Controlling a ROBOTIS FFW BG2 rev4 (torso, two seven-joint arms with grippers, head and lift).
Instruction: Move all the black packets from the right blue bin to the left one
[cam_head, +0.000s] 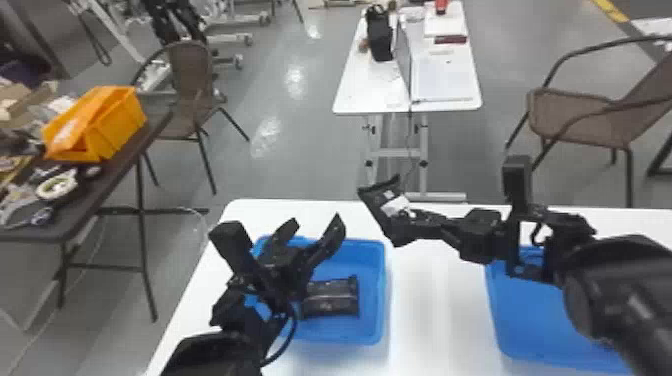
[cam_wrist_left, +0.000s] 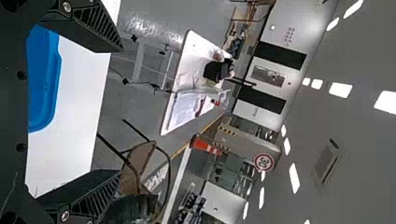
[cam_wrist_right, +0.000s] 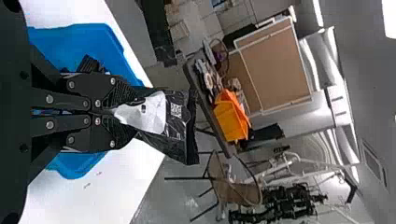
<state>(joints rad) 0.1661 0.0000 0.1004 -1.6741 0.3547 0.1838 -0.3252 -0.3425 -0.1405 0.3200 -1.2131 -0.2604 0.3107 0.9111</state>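
Black, glossy film with a white patch: packet (cam_wrist_right: 175, 128), pinched at one end in the right pincer (cam_wrist_right: 130, 113), tilted, held above the bench (cam_head: 435, 305), between the left blue bin (cam_head: 378, 320) and the right blue bin (cam_head: 520, 325), nearer the former. Probably light, pliable and slightly slippery, unlikely to break; contents impossible to tell. Best grasped across the broad middle, with flat fingers on both faces; if held near one end, liable to sag or swivel. Carry gently; lower well inside the rim before release. Within the left blue bin: dark packets (cam_head: 330, 300), lying flat. Above these, left pincer (cam_head: 314, 222), spread and empty. Farther outward: orange bin (cam_head: 117, 120), beyond the bench.
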